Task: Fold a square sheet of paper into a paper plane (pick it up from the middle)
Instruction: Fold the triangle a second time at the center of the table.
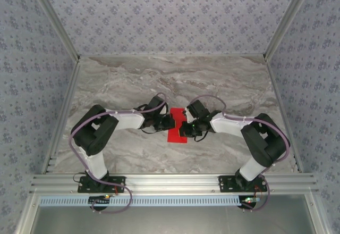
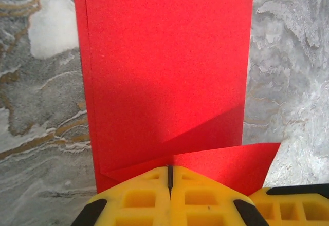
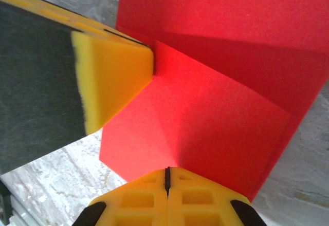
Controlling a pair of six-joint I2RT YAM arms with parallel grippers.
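At the near edge of the table (image 1: 133,80) we see the two arm bases bolted to a metal rail (image 1: 170,182), the left arm (image 1: 95,133) and the right arm (image 1: 263,138) both bending inward. They meet a little nearer than the middle of the surface, over the red sheet of paper (image 1: 177,136), which lies flat on the marble as a long folded strip.

The left gripper (image 1: 170,122) is closed, its yellow fingers pressed together with only a thin seam between them, the tips down near the middle of the strip. The right gripper (image 1: 184,130) is closed the same way, just beside it, a little closer to the near end. We cannot tell whether either one pinches any paper between its fingers.

From the left wrist, a triangular flap (image 2: 226,164) is turned over near the middle by the fingertips. From the right wrist, one left finger (image 3: 113,77) touches the paper beside a slanted crease.

Past the paper the marble runs bare to the far edge, with patterned walls (image 1: 170,16) behind
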